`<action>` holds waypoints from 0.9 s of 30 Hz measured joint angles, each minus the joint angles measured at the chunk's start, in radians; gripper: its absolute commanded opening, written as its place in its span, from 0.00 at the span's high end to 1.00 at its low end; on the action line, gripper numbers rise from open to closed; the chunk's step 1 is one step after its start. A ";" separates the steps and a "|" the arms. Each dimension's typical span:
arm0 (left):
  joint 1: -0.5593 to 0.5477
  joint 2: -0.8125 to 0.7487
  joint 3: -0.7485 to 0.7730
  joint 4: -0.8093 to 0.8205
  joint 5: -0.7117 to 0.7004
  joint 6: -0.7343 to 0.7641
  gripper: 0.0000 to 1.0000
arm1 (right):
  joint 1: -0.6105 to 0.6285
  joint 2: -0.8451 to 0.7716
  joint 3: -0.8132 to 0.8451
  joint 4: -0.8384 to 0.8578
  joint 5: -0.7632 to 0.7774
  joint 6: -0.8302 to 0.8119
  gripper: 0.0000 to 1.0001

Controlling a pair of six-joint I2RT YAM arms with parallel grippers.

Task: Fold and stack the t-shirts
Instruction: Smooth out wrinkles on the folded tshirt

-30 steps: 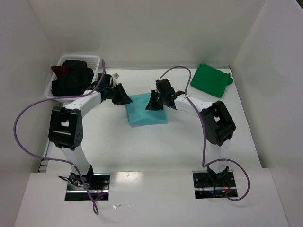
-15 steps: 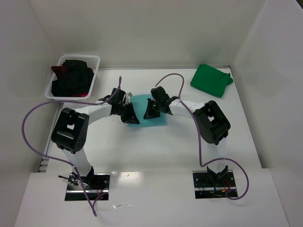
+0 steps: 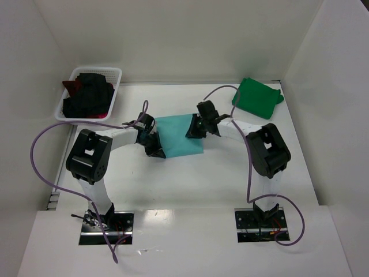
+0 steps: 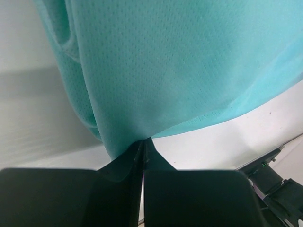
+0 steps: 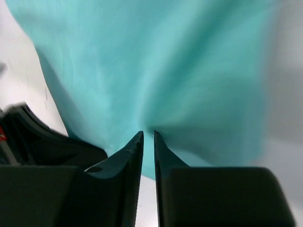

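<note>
The light teal t-shirt (image 3: 180, 136) lies at the table's middle. My left gripper (image 3: 157, 149) is at its near left corner. The left wrist view shows that gripper (image 4: 143, 139) shut, with the teal t-shirt (image 4: 180, 61) pinched at the tips. My right gripper (image 3: 195, 130) sits on the shirt's far right part. In the blurred right wrist view that gripper (image 5: 148, 132) has its jaws a narrow gap apart, with teal t-shirt (image 5: 156, 61) gathering toward the tips. A folded darker green t-shirt (image 3: 257, 98) lies at the back right.
A white lattice basket (image 3: 115, 86) at the back left holds black t-shirts (image 3: 87, 95) and a dark red one (image 3: 71, 86). White walls close in the table at the back and both sides. Purple cables loop off both arms.
My left arm moved from the teal shirt's left edge to its near left corner and shut on it. My right gripper shifted toward the shirt's far right and its jaws parted slightly.
</note>
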State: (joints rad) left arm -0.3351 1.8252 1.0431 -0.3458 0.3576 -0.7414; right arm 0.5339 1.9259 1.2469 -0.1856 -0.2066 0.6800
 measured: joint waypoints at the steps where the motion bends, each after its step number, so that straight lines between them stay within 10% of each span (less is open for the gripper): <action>1: 0.000 -0.001 0.001 -0.003 -0.003 -0.001 0.98 | -0.023 -0.015 -0.003 -0.001 0.006 -0.005 0.73; 10: 0.045 -0.003 0.026 -0.073 -0.045 -0.002 0.97 | -0.137 -0.159 -0.061 0.010 0.041 -0.038 0.44; 20: 0.071 -0.109 0.134 -0.156 -0.047 0.010 0.42 | -0.130 -0.138 -0.161 0.019 0.023 -0.046 0.43; 27: 0.071 -0.267 0.206 -0.155 -0.003 0.010 0.29 | -0.130 -0.135 -0.201 0.067 0.016 -0.032 0.43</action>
State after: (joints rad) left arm -0.2642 1.5581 1.2488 -0.5011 0.3550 -0.7319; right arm 0.4034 1.7908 1.0454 -0.1188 -0.1909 0.6476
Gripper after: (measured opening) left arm 0.691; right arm 0.569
